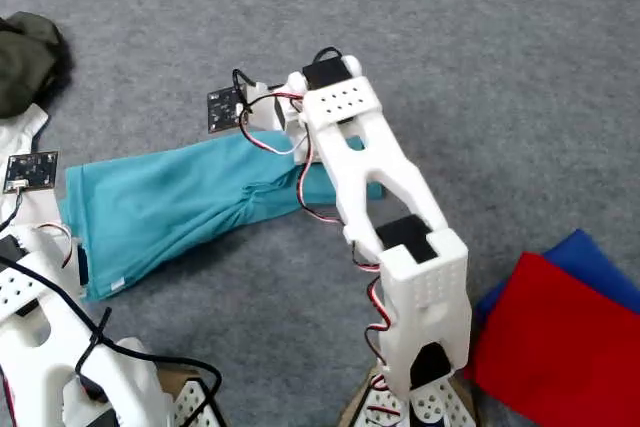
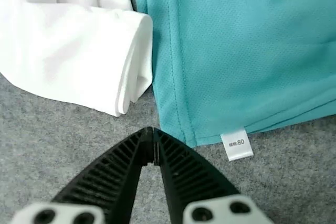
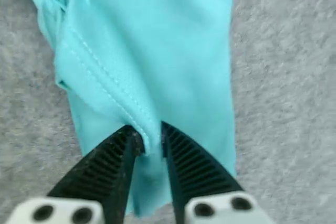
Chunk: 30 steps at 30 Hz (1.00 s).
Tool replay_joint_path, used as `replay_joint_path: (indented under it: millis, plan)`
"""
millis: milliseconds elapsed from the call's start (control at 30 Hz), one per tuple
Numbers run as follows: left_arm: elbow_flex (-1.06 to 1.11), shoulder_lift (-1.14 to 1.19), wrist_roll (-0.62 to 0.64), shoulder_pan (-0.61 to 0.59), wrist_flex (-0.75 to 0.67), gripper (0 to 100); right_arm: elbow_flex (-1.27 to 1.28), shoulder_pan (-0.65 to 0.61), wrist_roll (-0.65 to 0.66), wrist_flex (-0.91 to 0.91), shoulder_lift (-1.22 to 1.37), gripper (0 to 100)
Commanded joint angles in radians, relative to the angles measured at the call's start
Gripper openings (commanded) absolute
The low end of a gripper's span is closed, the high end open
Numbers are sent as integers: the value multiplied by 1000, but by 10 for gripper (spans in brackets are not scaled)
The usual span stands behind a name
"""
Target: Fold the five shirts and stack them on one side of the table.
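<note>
Teal shirt [image 1: 170,202]: lying across the middle-left of the grey felt worktop [image 1: 500,67], folded lengthwise into a long band, with its wide hem end lying toward the left arm and its narrower end running under the right arm. Right end effector [image 3: 149,135]: gripping the teal shirt, with the two black ribbed fingers pinching a stitched fold of the fabric between them. Left end effector [image 2: 152,132]: hanging over bare grey felt just beside the hem corner of the teal shirt, its fingers pressing together at the tips with nothing between them. Small white tag [image 2: 236,144]: sticking out from the teal shirt's side edge onto the felt. White shirt [image 2: 63,40]: lying loosely rolled right beside the teal shirt, its folded edge running along the teal hem. Red shirt [image 1: 560,337]: lying folded at the near right of the worktop, resting on top of a blue shirt [image 1: 590,252] whose corner is showing behind it. Dark green shirt [image 1: 25,62]: lying crumpled at the far left edge, well apart from the red and blue pair.
</note>
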Motion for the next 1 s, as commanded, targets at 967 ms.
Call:
replay_joint_path:
  millis: [967]
  plan:
    - [-14,-21,120,28,-48,20,355,185,-460,147,-493,5]
